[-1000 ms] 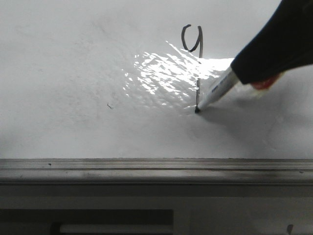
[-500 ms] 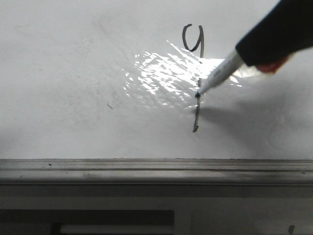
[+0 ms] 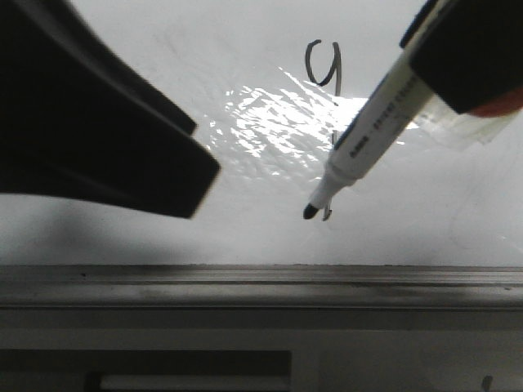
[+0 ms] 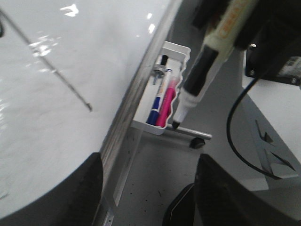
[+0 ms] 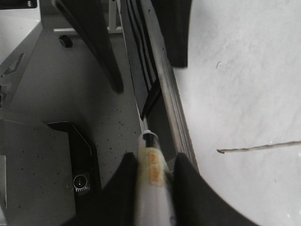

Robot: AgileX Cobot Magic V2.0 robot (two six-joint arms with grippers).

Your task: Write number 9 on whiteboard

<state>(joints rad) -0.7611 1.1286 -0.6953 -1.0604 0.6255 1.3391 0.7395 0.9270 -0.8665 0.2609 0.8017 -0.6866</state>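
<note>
The 9 (image 3: 324, 65) stands drawn on the whiteboard (image 3: 122, 237), loop at twelve o'clock, tail running down to six behind my marker (image 3: 359, 143). My right end effector (image 3: 466, 57) is clamped on the marker, whose tip looks lifted off the board just beside the tail's foot. My left end effector (image 4: 146, 197) hangs spread wide, holding nothing. I judge the writing finished; next my left end effector comes in to grasp the marker held by my right.

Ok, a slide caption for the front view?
Right tool holds the marker near the number 9 on the whiteboard.
</note>
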